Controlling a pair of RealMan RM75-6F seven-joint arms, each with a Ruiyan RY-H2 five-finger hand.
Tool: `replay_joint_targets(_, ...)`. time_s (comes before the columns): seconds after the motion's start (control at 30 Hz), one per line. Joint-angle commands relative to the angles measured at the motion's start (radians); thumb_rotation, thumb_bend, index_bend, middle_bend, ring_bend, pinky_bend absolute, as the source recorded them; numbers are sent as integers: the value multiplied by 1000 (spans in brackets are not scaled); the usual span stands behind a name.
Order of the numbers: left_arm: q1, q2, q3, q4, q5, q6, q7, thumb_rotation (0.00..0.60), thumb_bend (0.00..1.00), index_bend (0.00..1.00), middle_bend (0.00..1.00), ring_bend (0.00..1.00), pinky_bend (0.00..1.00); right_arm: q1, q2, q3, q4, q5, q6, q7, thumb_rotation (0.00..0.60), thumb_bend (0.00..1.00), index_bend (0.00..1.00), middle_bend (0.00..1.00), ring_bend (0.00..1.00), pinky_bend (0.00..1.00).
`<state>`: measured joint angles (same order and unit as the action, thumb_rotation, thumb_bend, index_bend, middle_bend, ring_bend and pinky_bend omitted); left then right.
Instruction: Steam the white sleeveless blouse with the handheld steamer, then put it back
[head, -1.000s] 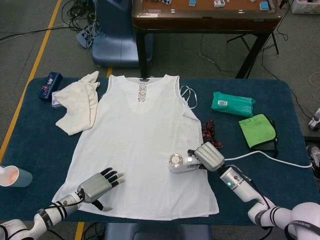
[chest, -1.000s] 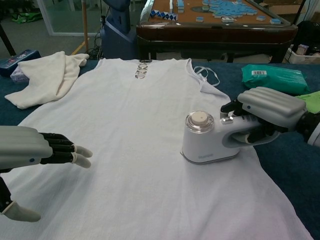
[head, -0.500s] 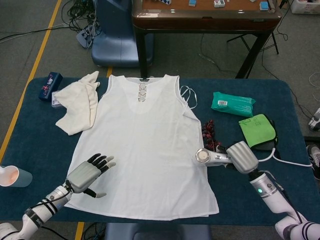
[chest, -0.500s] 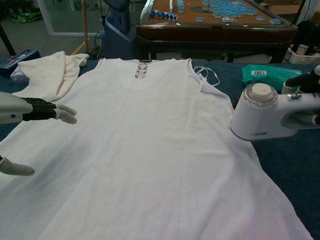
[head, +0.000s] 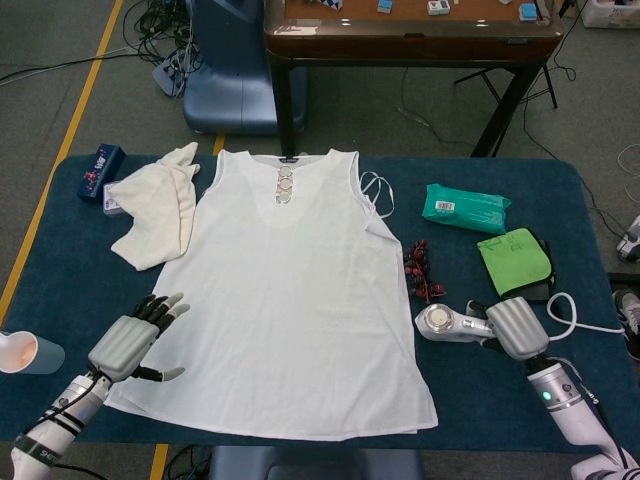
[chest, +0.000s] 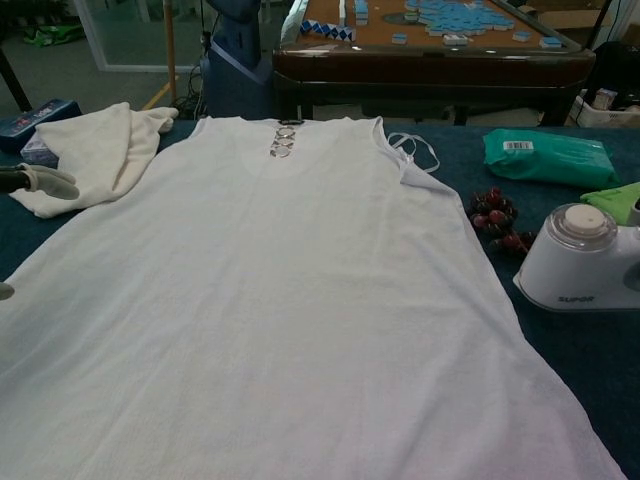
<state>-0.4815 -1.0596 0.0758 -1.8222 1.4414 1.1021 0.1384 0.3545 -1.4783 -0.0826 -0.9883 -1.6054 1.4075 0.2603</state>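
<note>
Where blouse (head: 285, 300) ends, steamer (head: 448, 323) beside.

White handheld steamer (chest: 585, 262), in right hand, right of blouse: grey brand lettering low on front of body, reads roughly "SUPOR", small and soft. Green plastic wipes packet (chest: 553, 156): white barcode sticker near left end, digits too small to read. Dark blue rectangular box (head: 101, 170) at far left of bench: red-and-white printing on top, illegible. Nothing else readable.
</note>
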Motion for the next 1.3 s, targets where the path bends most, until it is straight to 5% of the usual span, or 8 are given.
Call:
replay_joint_targets(0.03, 21, 8, 7, -11, 7, 20, 5, 346, 139, 43, 0, 0, 0, -12, -45, 4, 62, 0, -12, 42, 600, 623, 914, 848, 831, 730)
replay_joint_targets(0.43, 46, 8, 0, -13, 17, 23, -3, 351, 138, 42, 0, 0, 0, -35, -62, 12, 92, 7, -39, 55, 600, 566, 906, 769, 728, 705)
replay_joint_targets(0.73, 52, 13, -10, -19, 12, 12, -1, 347, 138, 38, 0, 0, 0, -41, 3, 28, -38, 50, -112, -14, 600, 168, 528, 499, 450, 494)
replay_joint_targets(1.0, 62, 25, -22, -12, -7, 8, -36, 344, 138, 38, 0, 0, 0, -39, 69, 32, -136, 56, -141, -45, 600, 93, 212, 310, 299, 375)
replay_joint_targets(1.3, 99, 22, -50, 15, -25, 70, -72, 361, 138, 38, 0, 0, 0, -64, 177, 64, -279, 56, -70, -55, 600, 95, 188, 320, 298, 369)
